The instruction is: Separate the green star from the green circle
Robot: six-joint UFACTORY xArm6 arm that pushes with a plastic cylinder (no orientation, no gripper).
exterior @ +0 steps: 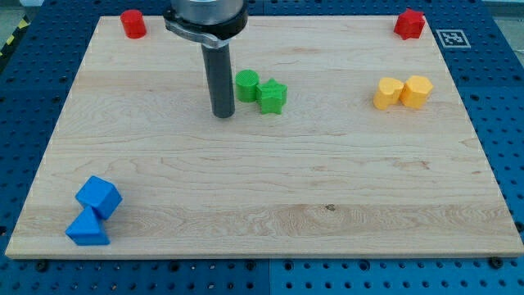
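Note:
The green circle (246,85) and the green star (273,97) sit touching each other near the top middle of the wooden board, the star at the circle's lower right. My tip (223,114) stands on the board just left of and slightly below the green circle, a small gap apart from it.
A red cylinder (133,24) is at the top left corner and a red block (409,24) at the top right. A yellow heart (387,93) and yellow hexagon (417,91) touch at the right. A blue cube (99,197) and blue triangle (87,229) sit at the bottom left.

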